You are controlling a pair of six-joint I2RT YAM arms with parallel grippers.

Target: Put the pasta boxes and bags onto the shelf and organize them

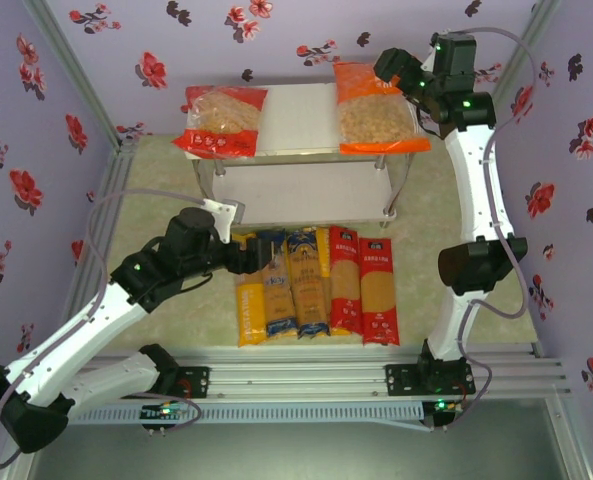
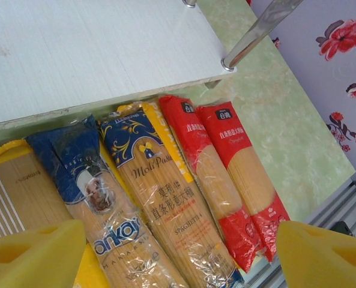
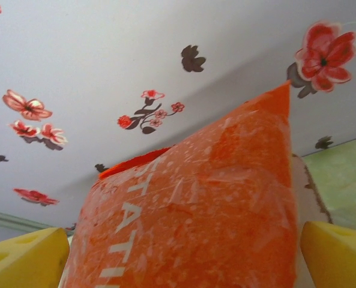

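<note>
The white shelf [image 1: 301, 120] stands at the back. On its top board a red-ended clear bag [image 1: 224, 120] lies at the left and an orange bag [image 1: 378, 110] at the right. My right gripper [image 1: 398, 74] is open at the orange bag's far right end; that bag [image 3: 190, 204] sits between the yellow fingers [image 3: 334, 255]. Several long spaghetti packs lie side by side before the shelf: yellow [image 1: 248, 310], blue [image 2: 99, 204], blue-gold [image 2: 159, 192] and two red [image 2: 211, 174] [image 2: 250, 174]. My left gripper [image 2: 178, 258] hovers open above them, holding nothing.
The shelf's lower board [image 2: 93, 54] and a metal leg [image 2: 259, 30] are just beyond the packs. An aluminium rail [image 1: 306, 380] runs along the near edge. Flowered walls [image 1: 36, 120] close in left, right and behind. White board shows between the two bags.
</note>
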